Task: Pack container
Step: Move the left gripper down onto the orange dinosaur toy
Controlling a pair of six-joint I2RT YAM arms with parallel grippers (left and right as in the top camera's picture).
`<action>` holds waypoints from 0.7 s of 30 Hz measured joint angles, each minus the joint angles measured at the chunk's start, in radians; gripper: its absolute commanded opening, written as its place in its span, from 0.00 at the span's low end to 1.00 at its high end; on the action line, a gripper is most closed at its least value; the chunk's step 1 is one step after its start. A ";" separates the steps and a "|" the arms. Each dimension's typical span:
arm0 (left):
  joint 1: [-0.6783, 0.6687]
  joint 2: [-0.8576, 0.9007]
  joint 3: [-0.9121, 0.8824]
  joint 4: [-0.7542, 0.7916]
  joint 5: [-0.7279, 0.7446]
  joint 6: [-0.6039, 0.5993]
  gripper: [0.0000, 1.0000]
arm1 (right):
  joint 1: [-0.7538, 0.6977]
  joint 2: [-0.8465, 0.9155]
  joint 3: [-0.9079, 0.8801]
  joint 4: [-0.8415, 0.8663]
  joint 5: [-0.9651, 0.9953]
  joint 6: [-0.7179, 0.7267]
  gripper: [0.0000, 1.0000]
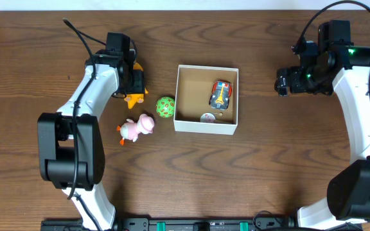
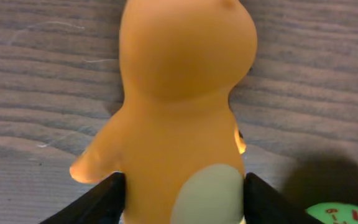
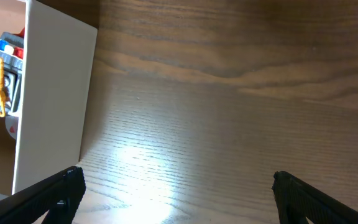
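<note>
The container (image 1: 205, 126), a shallow white-walled box with a brown inside, stands mid-table; its white wall also shows in the right wrist view (image 3: 55, 99). Inside lie a red and blue toy car (image 1: 221, 94) and a small round piece (image 1: 207, 117). My left gripper (image 1: 132, 82) is closing on an orange toy figure (image 1: 135, 98) left of the box; in the left wrist view both fingers (image 2: 182, 193) are at the sides of the toy (image 2: 179, 93), which is at table level. My right gripper (image 1: 281, 83) is open and empty over bare table (image 3: 176, 193), right of the box.
A green ball (image 1: 166, 106) with red marks lies just left of the box, its edge showing in the left wrist view (image 2: 337, 213). A pink pig toy (image 1: 137, 127) lies in front of the orange toy. The table is dark wood.
</note>
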 measured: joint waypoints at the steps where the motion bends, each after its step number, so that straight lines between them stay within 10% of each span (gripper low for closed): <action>1: 0.000 0.001 0.000 -0.001 0.000 -0.005 0.44 | 0.000 0.000 0.000 0.000 0.000 0.000 0.99; 8: 0.000 0.002 0.000 -0.010 0.000 -0.007 0.06 | 0.000 0.000 0.000 0.000 0.000 0.000 0.99; 21: 0.002 -0.094 0.044 -0.028 0.000 0.008 0.06 | 0.000 0.000 0.000 0.000 0.000 0.000 0.99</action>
